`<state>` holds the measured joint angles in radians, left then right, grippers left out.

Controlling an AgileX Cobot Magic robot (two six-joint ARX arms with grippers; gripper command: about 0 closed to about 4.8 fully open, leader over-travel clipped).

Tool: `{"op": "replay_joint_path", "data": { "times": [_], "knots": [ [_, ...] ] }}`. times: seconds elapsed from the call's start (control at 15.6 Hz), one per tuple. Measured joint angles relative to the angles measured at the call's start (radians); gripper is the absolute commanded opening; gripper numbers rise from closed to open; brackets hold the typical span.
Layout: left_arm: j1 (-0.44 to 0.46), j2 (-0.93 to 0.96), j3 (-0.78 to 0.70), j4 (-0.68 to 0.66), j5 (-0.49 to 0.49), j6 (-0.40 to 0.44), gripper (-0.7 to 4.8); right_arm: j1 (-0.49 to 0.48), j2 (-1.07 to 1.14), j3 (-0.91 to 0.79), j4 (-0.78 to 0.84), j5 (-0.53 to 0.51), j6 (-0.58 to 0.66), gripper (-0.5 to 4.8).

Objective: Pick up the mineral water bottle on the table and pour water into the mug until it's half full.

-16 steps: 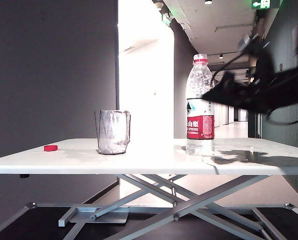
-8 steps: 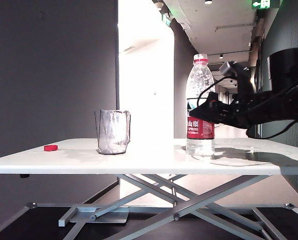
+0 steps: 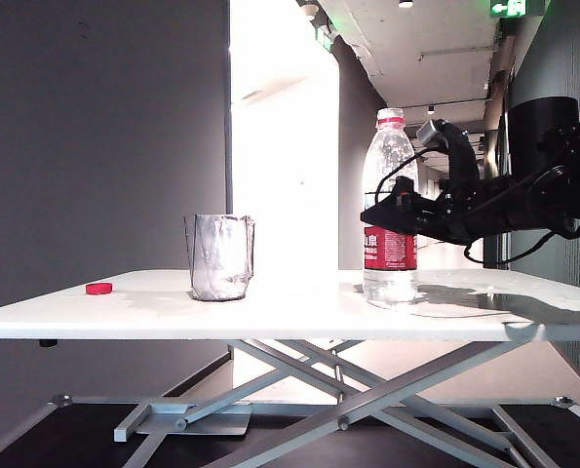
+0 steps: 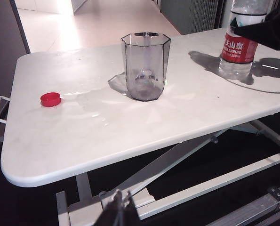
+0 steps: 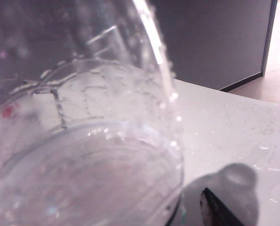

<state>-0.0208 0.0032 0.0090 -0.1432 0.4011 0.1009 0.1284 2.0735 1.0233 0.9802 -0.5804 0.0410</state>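
Observation:
The mineral water bottle (image 3: 392, 156) stands upright on the right part of the table (image 3: 270, 317), uncapped, with water in its lower part. My right gripper (image 3: 371, 214) reaches in level from the right, open, with its jaws around the bottle just above the red label. The right wrist view is filled by the bottle (image 5: 83, 141); one dark fingertip (image 5: 214, 209) stands beside it, a little apart. The empty faceted mug (image 3: 220, 256) stands left of the bottle, also seen as the mug (image 4: 145, 66). My left gripper (image 4: 123, 207) is shut, low in front of the table's near edge.
A small red cap (image 3: 98, 288) lies at the table's left end, also seen as the cap (image 4: 51, 99). Wet patches shine on the table top (image 4: 97, 113) near the mug. Grey scissor legs (image 3: 367, 390) stand under the table.
My right arm has swung left and down from beside the bottle's upper part until its open jaws stand around the bottle at the label. Bottle, mug and left gripper have not moved.

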Motion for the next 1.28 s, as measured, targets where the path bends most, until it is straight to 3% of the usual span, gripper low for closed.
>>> {"op": "replay_joint_path", "data": {
  "times": [0.58,0.64,0.77,0.83,1.09,1.16,1.28],
  "knots": [
    [0.000,0.000,0.000,0.000,0.000,0.000,-0.05,0.003,0.003,0.005,0.000,0.003,-0.016,4.73],
    [0.000,0.000,0.000,0.000,0.000,0.000,-0.05,0.004,0.003,0.005,0.001,0.003,-0.016,4.42],
    [0.000,0.000,0.000,0.000,0.000,0.000,-0.05,0.004,0.003,0.005,0.000,0.003,-0.015,3.19],
    [0.000,0.000,0.000,0.000,0.000,0.000,-0.05,0.008,0.003,0.005,0.004,0.000,-0.018,2.91],
    [0.000,0.000,0.000,0.000,0.000,0.000,-0.05,0.014,0.003,0.006,0.004,0.004,-0.020,2.88],
    [0.000,0.000,0.000,0.000,0.000,0.001,-0.05,0.016,0.003,0.006,0.004,0.004,-0.020,2.53],
    [0.000,0.000,0.000,0.000,0.000,0.016,-0.05,0.017,0.003,0.006,0.003,0.003,-0.020,2.41]
  ]
}}
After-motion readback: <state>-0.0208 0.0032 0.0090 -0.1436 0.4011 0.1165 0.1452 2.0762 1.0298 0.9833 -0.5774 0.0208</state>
